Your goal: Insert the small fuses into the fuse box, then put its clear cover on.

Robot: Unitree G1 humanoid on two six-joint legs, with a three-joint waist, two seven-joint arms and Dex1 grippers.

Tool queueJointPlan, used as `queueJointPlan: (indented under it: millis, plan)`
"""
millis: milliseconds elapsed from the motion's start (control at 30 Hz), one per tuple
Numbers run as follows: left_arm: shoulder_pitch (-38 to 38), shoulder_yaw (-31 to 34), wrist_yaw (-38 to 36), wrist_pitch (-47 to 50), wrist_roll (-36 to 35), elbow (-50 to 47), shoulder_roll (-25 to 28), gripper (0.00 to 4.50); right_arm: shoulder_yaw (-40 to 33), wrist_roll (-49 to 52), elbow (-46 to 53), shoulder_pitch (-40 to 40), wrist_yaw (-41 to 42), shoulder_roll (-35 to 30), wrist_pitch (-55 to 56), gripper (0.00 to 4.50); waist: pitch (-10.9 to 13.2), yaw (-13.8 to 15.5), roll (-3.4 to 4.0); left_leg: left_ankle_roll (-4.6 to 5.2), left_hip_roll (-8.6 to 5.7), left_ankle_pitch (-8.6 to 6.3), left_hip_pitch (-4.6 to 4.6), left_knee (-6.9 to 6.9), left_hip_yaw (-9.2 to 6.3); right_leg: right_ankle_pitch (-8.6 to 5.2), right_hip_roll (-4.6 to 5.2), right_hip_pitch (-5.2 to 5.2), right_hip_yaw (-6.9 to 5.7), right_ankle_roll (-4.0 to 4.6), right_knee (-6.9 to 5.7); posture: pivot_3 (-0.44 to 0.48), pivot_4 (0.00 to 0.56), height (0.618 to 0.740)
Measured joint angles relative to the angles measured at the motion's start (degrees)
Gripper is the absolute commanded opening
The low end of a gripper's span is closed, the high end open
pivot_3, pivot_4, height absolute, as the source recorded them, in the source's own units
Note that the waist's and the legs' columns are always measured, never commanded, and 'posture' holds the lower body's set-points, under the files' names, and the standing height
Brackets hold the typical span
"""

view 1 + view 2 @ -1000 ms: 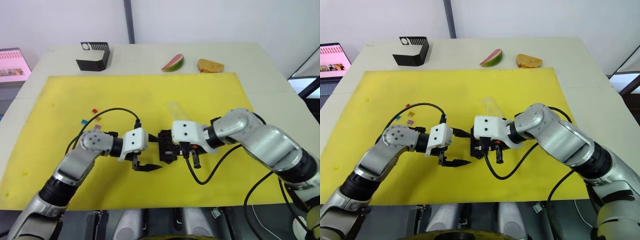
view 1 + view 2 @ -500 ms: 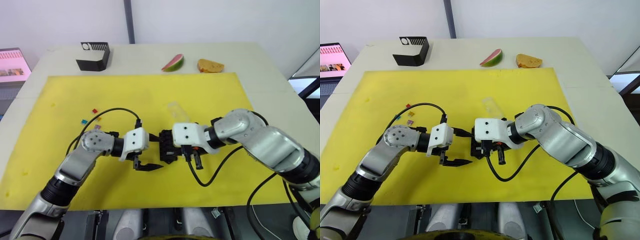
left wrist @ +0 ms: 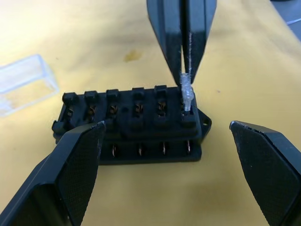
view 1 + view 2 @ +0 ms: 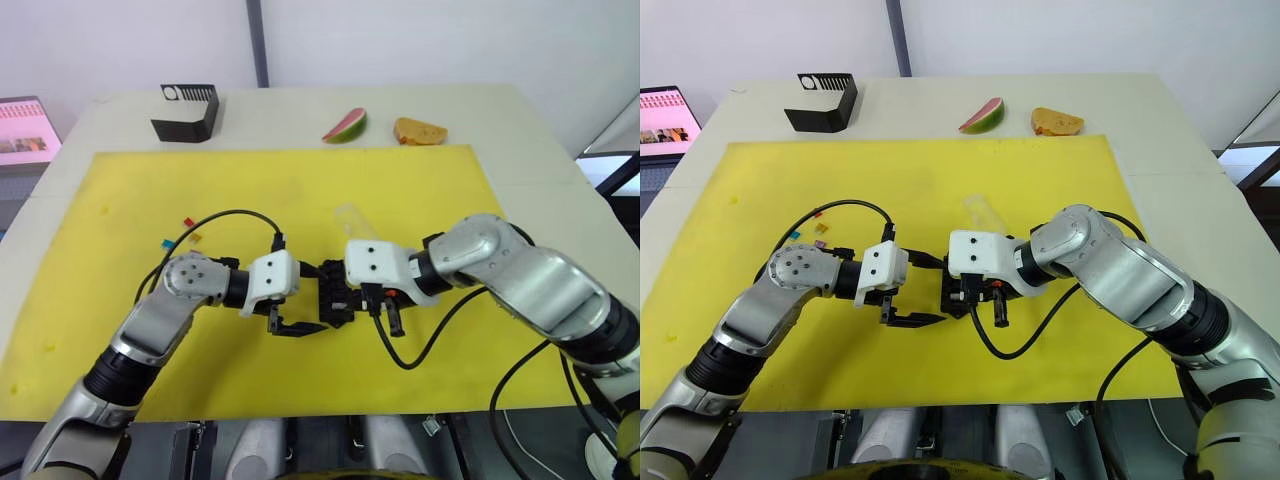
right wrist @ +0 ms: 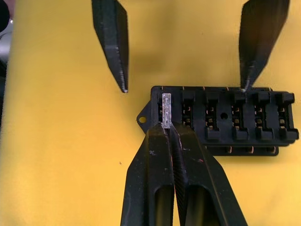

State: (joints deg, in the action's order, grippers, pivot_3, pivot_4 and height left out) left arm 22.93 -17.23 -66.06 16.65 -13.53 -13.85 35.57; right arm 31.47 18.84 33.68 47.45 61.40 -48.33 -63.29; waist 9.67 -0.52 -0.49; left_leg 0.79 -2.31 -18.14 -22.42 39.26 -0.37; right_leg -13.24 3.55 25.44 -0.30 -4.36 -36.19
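Observation:
The black fuse box point(image 4: 335, 293) lies mid-mat between my two wrists. My right gripper point(image 5: 168, 126) is shut on a whitish small fuse point(image 5: 166, 107) and holds it at the end slot beside the box's mounting tab; the other slots point(image 3: 113, 110) look empty. My left gripper point(image 3: 164, 126) is open, its fingers point(image 3: 70, 179) standing apart on either side of the box without touching it. The clear cover point(image 4: 352, 218) lies on the mat just behind the box. Red point(image 4: 189, 222), blue point(image 4: 168, 242) and amber point(image 4: 196, 238) fuses lie loose at the left.
A yellow mat point(image 4: 300, 180) covers the table. A bigger black angular holder point(image 4: 187, 112) stands at the back left, with a watermelon slice point(image 4: 346, 125) and a bread piece point(image 4: 420, 131) at the back. A screen point(image 4: 25, 125) stands off the left edge.
My left gripper has crept slightly closer to the fuse box. The right gripper with the whitish fuse has barely moved, staying at the same end of the box.

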Motion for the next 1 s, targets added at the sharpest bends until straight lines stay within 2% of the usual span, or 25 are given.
queueJointPlan:
  millis: [1000]
  plan:
    - [-0.3, 0.0, -0.3, -0.2, 0.5, 0.0, 0.1, 4.45, 0.2, 0.0, 0.1, -0.1, 0.2, -0.2, 0.7, 0.0, 0.0, 0.0, 0.0, 0.0, 0.0, 0.0, 0.0, 0.01, 0.0, 0.0, 0.0, 0.0, 0.0, 0.0, -0.01, 0.0, 0.15, 0.74]
